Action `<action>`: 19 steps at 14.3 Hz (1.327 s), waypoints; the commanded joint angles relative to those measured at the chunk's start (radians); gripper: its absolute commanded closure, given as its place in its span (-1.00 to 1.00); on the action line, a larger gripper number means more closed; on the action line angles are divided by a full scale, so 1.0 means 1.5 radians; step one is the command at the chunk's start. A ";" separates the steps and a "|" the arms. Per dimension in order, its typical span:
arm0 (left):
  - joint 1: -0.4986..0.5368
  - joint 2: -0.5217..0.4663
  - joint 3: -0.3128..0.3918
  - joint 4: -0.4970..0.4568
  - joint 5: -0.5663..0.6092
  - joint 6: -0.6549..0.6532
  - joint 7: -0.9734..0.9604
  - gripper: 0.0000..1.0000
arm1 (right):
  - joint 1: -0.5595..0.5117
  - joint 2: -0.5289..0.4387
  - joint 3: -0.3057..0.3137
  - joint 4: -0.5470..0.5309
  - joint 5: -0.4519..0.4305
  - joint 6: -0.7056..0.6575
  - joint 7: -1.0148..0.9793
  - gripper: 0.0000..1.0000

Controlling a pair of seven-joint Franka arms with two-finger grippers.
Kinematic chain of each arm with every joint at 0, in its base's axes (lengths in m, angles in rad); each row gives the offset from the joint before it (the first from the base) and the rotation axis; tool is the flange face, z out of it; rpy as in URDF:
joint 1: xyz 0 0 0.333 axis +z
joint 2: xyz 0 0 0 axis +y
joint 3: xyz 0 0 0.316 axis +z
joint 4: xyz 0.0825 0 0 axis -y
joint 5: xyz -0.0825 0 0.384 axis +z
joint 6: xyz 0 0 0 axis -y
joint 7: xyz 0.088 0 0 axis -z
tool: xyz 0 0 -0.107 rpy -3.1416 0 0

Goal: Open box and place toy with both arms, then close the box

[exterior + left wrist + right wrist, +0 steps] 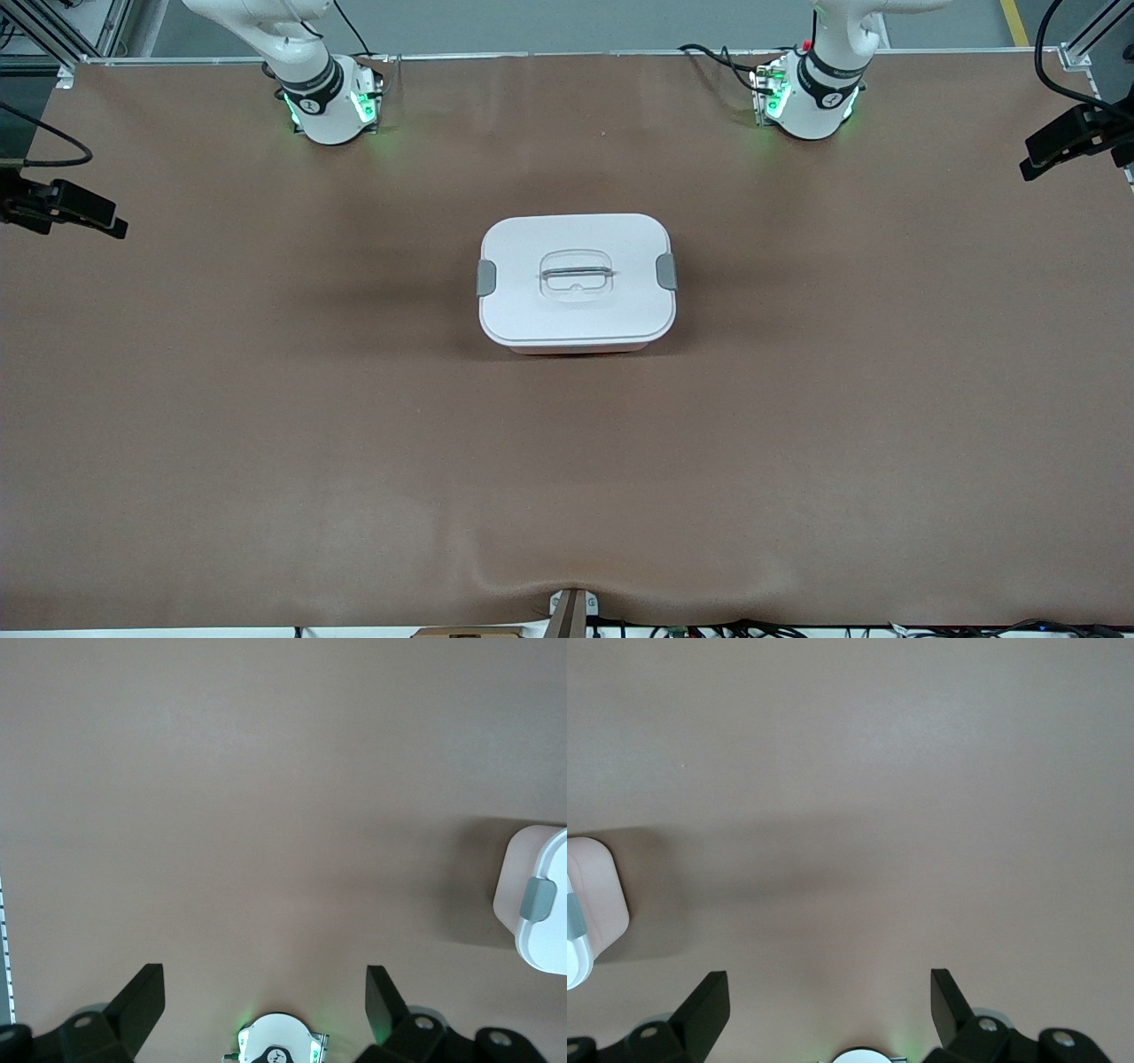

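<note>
The box (577, 282) stands in the middle of the table, its white lid on, with a recessed centre handle (577, 273) and a grey clip on each short side. A corner of it shows in the left wrist view (536, 899) and in the right wrist view (592, 904). The toy is out of view. My left gripper (264, 997) is open and empty, high over bare table out to the side of its own base. My right gripper (830, 999) is open and empty, high over bare table out to the side of its own base. Both hands show in the front view.
The brown table mat (266, 425) covers the whole table. The arm bases (332, 102) (811, 97) stand along the edge farthest from the front camera. My black grippers are above both ends of the table.
</note>
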 commanded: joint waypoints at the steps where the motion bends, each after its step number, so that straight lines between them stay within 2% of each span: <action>1: 0.000 0.001 0.003 -0.001 -0.001 0.011 0.024 -1.00 | 0.002 -0.006 -0.001 0.001 0.011 -0.008 0.007 -1.00; 4: -0.002 0.001 0.000 -0.016 -0.004 0.033 0.030 -1.00 | 0.004 -0.006 -0.001 0.001 0.011 -0.008 0.010 -1.00; 8: 0.004 -0.031 -0.002 -0.091 -0.005 0.083 0.030 -1.00 | 0.004 -0.006 -0.001 0.001 0.011 -0.009 0.010 -1.00; 19: -0.002 -0.015 -0.002 -0.089 -0.022 0.104 0.030 -1.00 | -0.002 -0.003 -0.003 0.004 0.011 -0.037 -0.031 -1.00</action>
